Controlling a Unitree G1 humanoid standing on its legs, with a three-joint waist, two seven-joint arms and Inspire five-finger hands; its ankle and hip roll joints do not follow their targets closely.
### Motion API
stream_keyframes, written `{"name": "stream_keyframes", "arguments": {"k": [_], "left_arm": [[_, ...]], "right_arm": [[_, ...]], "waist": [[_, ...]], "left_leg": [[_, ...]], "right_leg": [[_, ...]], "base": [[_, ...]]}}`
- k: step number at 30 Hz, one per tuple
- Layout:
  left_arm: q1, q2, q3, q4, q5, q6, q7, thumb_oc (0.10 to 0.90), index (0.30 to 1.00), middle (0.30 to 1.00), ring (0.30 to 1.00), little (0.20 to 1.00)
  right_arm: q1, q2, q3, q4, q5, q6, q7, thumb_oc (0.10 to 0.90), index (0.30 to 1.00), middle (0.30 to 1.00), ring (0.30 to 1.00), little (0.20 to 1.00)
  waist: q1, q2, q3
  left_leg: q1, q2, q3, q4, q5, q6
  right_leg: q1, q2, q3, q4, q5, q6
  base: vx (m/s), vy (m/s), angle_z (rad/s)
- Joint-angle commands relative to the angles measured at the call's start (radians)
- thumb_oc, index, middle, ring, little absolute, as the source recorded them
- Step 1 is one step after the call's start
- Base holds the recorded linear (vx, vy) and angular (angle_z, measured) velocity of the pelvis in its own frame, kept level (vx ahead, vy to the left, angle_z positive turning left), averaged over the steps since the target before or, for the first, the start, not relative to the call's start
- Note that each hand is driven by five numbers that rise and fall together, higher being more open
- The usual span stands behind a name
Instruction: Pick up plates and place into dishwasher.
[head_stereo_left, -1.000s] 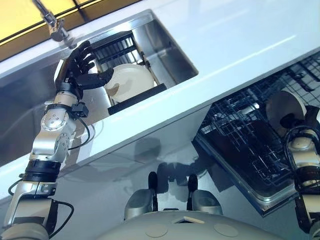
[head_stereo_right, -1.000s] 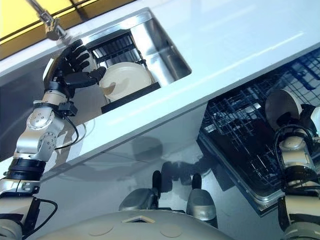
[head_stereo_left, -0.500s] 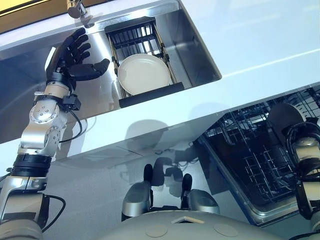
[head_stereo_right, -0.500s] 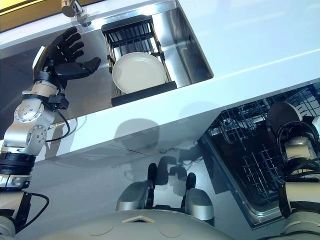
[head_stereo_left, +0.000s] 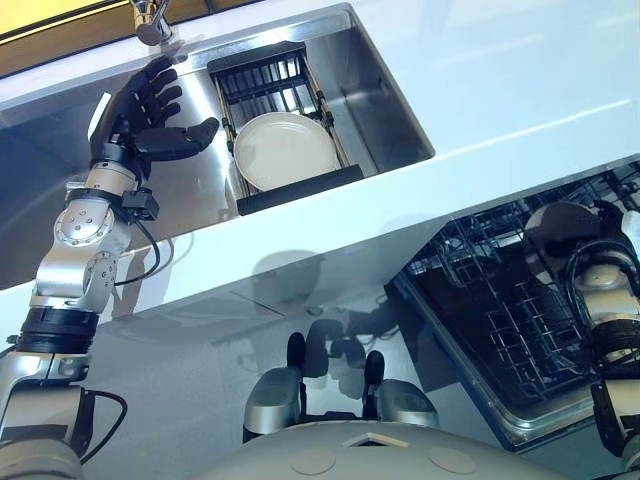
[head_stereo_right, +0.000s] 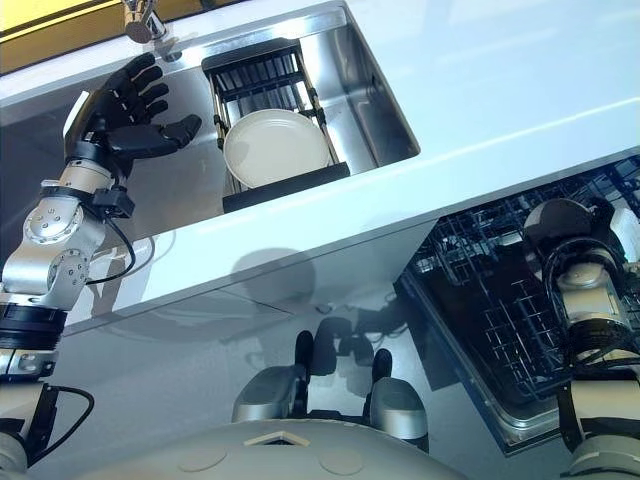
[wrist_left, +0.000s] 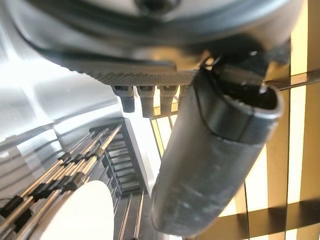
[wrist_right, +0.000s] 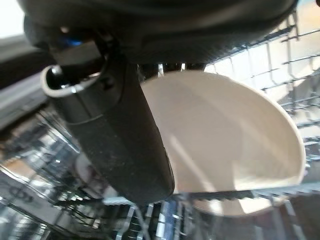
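Note:
A cream plate (head_stereo_left: 287, 150) leans in a black dish rack (head_stereo_left: 262, 80) inside the steel sink (head_stereo_left: 385, 100). My left hand (head_stereo_left: 140, 115) hovers open just to the left of that rack, fingers spread and thumb pointing at the plate without touching it. The left wrist view shows the same plate (wrist_left: 80, 215) past the thumb (wrist_left: 210, 160). At the far right, my right hand (head_stereo_left: 592, 252) is open at a second cream plate (wrist_right: 225, 135), thumb (wrist_right: 120, 135) across its face. That plate (head_stereo_left: 556, 226) stands in the dishwasher's wire rack (head_stereo_left: 500, 300).
A faucet (head_stereo_left: 150, 18) stands at the sink's back edge above my left hand. A white countertop (head_stereo_left: 520, 80) runs between the sink and the open dishwasher. The pulled-out dishwasher rack has upright wire tines around the released plate.
The camera shifted. My left hand has drawn back leftward from the sink plate's rim. The plate at my right hand has tilted.

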Motion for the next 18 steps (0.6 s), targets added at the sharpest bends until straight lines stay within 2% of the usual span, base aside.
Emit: {"name": "stream_keyframes", "arguments": {"k": [1, 6, 10, 14, 15, 17, 18], "left_arm": [[-0.058, 0.015, 0.072, -0.02, 0.018, -0.107, 0.01, 0.8, 0.9, 0.9, 0.9, 0.9], [-0.039, 0.014, 0.097, -0.021, 0.057, -0.114, 0.01, 0.8, 0.9, 0.9, 0.9, 0.9], [-0.051, 0.031, 0.103, -0.005, 0.089, -0.106, 0.011, 0.8, 0.9, 0.9, 0.9, 0.9], [-0.076, 0.064, 0.097, 0.022, 0.167, -0.085, 0.007, 0.8, 0.9, 0.9, 0.9, 0.9], [-0.087, 0.088, 0.094, 0.043, 0.235, -0.078, 0.005, 0.8, 0.9, 0.9, 0.9, 0.9], [-0.101, 0.108, 0.086, 0.07, 0.262, -0.07, 0.006, 0.8, 0.9, 0.9, 0.9, 0.9], [-0.112, 0.13, 0.083, 0.099, 0.305, -0.059, -0.005, 0.8, 0.9, 0.9, 0.9, 0.9]], "right_arm": [[-0.017, -0.073, -0.009, -0.103, -0.02, -0.078, -0.107, 0.8, 0.9, 0.9, 0.9, 0.9], [0.05, -0.059, -0.1, -0.237, -0.031, -0.12, -0.164, 0.8, 0.9, 0.9, 0.9, 0.9], [0.089, -0.06, -0.151, -0.318, -0.043, -0.13, -0.145, 0.8, 0.9, 0.9, 0.9, 0.9], [0.125, -0.058, -0.185, -0.399, -0.033, -0.17, -0.146, 0.8, 0.9, 0.9, 0.9, 0.9], [0.14, -0.055, -0.2, -0.443, -0.015, -0.188, -0.145, 0.8, 0.9, 0.9, 0.9, 0.9], [0.151, -0.05, -0.21, -0.478, 0.01, -0.214, -0.146, 0.8, 0.9, 0.9, 0.9, 0.9], [0.161, -0.038, -0.218, -0.514, 0.04, -0.253, -0.137, 0.8, 0.9, 0.9, 0.9, 0.9]], "waist": [[-0.02, -0.024, -0.137], [-0.045, -0.022, -0.161], [-0.067, -0.017, -0.176], [-0.089, -0.012, -0.192], [-0.101, -0.008, -0.197], [-0.108, -0.006, -0.201], [-0.12, -0.001, -0.204]], "left_leg": [[-0.047, -0.034, 0.046, 0.063, -0.079, 0.006], [-0.018, -0.047, 0.069, 0.035, -0.091, 0.02], [0.002, -0.055, 0.082, 0.018, -0.097, 0.029], [0.02, -0.066, 0.093, 0.002, -0.102, 0.039], [0.026, -0.07, 0.098, -0.003, -0.105, 0.044], [0.031, -0.073, 0.103, -0.007, -0.107, 0.047], [0.036, -0.077, 0.106, -0.01, -0.111, 0.051]], "right_leg": [[-0.056, 0.047, 0.024, 0.142, -0.121, -0.015], [-0.057, 0.041, 0.044, 0.12, -0.106, 0.001], [-0.063, 0.038, 0.062, 0.108, -0.095, 0.013], [-0.072, 0.037, 0.089, 0.101, -0.082, 0.026], [-0.076, 0.037, 0.102, 0.098, -0.077, 0.031], [-0.079, 0.037, 0.114, 0.096, -0.072, 0.036], [-0.082, 0.037, 0.128, 0.095, -0.067, 0.041]], "base": [[-0.04, 0.065, -0.04], [-0.07, 0.112, -0.19], [-0.06, 0.12, -0.19], [-0.06, 0.133, -0.25], [-0.05, 0.139, -0.23], [-0.04, 0.127, -0.27], [-0.02, 0.121, -0.28]]}}
